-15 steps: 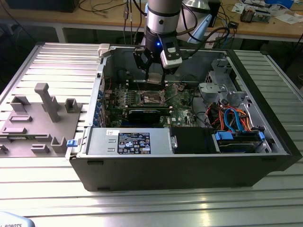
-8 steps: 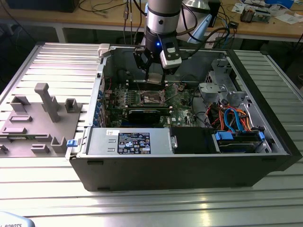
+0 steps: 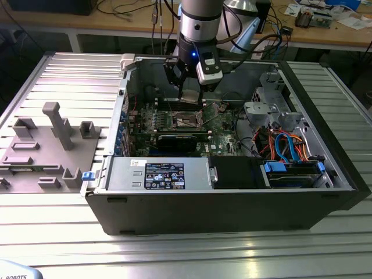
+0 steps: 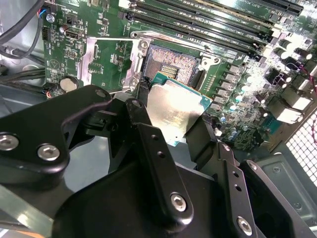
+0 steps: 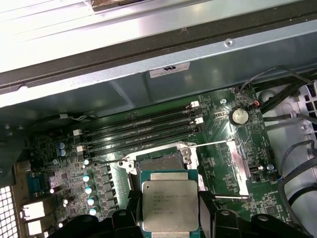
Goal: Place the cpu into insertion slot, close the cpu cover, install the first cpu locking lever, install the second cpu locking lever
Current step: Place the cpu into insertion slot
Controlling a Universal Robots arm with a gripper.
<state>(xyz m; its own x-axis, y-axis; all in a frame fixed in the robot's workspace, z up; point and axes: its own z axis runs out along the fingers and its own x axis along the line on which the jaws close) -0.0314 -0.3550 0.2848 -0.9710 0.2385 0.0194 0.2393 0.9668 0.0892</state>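
Note:
My gripper (image 3: 190,96) is shut on the cpu (image 3: 190,97), a flat square chip with a silver-grey top, inside the open computer case. In both wrist views the black fingers (image 5: 208,214) clamp two opposite edges of the cpu (image 5: 169,203) (image 4: 173,110). The chip hangs a little above the motherboard, just beside the insertion slot (image 5: 158,161) (image 4: 171,63). That slot shows its dark centre uncovered. The cpu cover (image 4: 132,74) (image 5: 237,166) is swung open, away from the slot. Thin metal lever rods (image 5: 210,144) stick out beside it.
Long black memory slots (image 5: 143,130) run beside the socket. The case wall (image 5: 148,94) stands behind them. A power supply (image 3: 165,174) fills the case front. A drive cage with coloured cables (image 3: 285,148) is at the exterior view's right. A grey fixture (image 3: 52,145) lies outside on the left.

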